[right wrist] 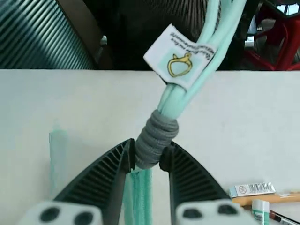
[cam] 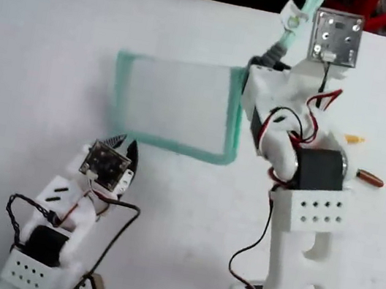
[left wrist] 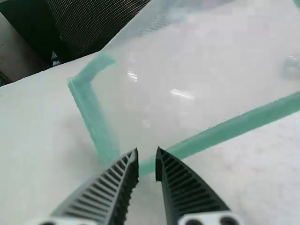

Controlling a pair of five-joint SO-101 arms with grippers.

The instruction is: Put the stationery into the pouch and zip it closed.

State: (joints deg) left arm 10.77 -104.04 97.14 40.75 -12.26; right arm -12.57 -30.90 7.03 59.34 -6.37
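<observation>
Pinches the grey cord wrap (right wrist: 154, 136) in the right claw (right wrist: 147, 160), likely to work the pouch (cam: 174, 101) zip. Holds the left claw (left wrist: 146, 164) slightly spread, empty, pouch corner just ahead, probably for steadying.

Clear pouch (cam: 174, 101) with mint-green trim, grey-wrapped mint cord (right wrist: 157, 133), white table (cam: 45, 53).

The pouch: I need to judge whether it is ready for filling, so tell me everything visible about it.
The pouch is held tilted above the white table, a rectangle of clear material edged with mint-green trim. From its far right corner rise mint cords bearing a white tag, bound by a grey wrap that the right gripper is shut on. The left gripper sits at its near left corner, fingers slightly apart; contact cannot be told.
</observation>
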